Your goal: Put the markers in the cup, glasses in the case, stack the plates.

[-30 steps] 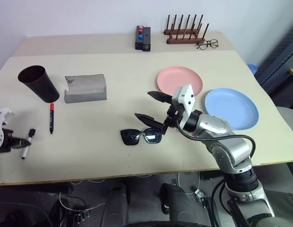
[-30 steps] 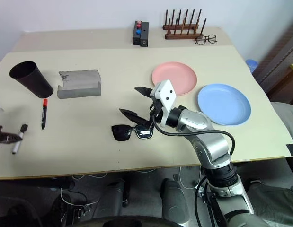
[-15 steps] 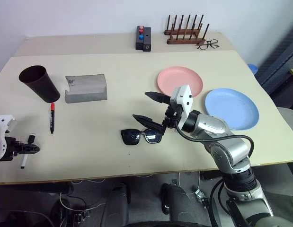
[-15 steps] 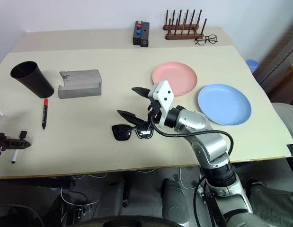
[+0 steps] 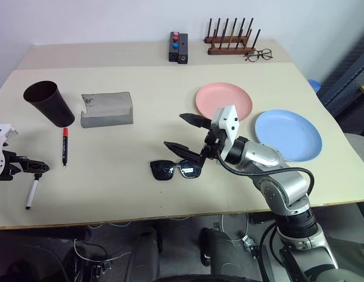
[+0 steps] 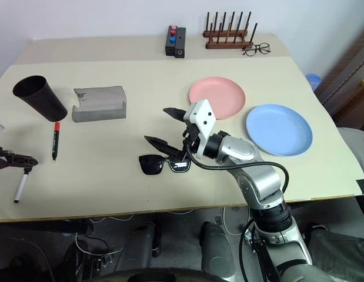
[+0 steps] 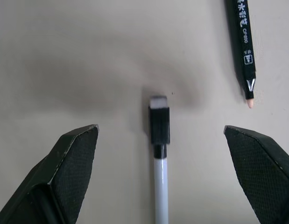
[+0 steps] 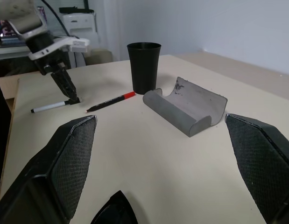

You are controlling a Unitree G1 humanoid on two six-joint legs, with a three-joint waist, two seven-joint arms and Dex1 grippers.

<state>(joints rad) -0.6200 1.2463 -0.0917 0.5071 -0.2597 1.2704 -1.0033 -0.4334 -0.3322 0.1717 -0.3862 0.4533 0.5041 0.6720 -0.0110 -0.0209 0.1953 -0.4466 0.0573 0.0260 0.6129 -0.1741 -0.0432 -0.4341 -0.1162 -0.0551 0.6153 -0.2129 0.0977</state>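
My left gripper hovers open at the table's left edge, just above the capped end of the white marker, which lies flat between its spread fingers without touching them. The black marker with the red cap lies a little further in, below the dark cup. The grey case lies open beside the cup. My right gripper hangs open over the table's middle, just above the black glasses. The pink plate and the blue plate lie side by side on the right.
At the back of the table stand a wooden peg rack, thin clear spectacles and a black box with red and blue buttons. The table's front edge runs close below the white marker and the glasses.
My left gripper has opened above the white marker, which still lies flat on the table, and the hand has lifted slightly. The right arm has not moved.
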